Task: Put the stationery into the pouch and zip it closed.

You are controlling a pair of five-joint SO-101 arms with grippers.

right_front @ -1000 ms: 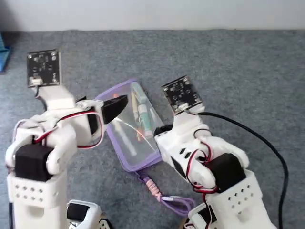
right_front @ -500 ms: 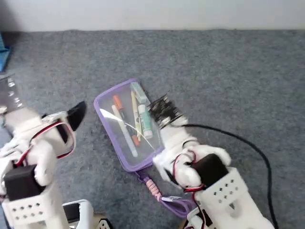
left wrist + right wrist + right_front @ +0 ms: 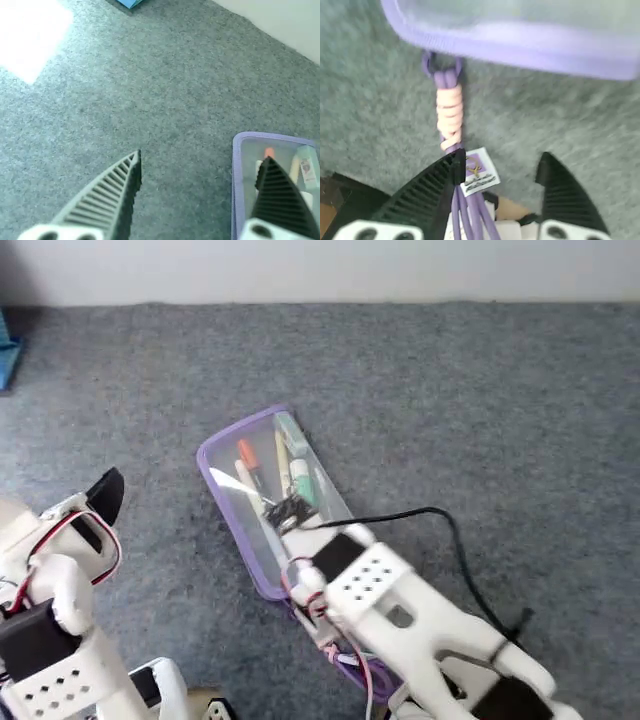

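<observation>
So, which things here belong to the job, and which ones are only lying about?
For the job:
- pouch
- stationery inside it
- strap at the pouch's end
- left pincer, open, beside the pouch
- right pincer, open, over the strap

Only lying about:
- blue thing at the view's edge

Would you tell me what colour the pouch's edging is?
Purple edging, seen close up in the right wrist view.
</observation>
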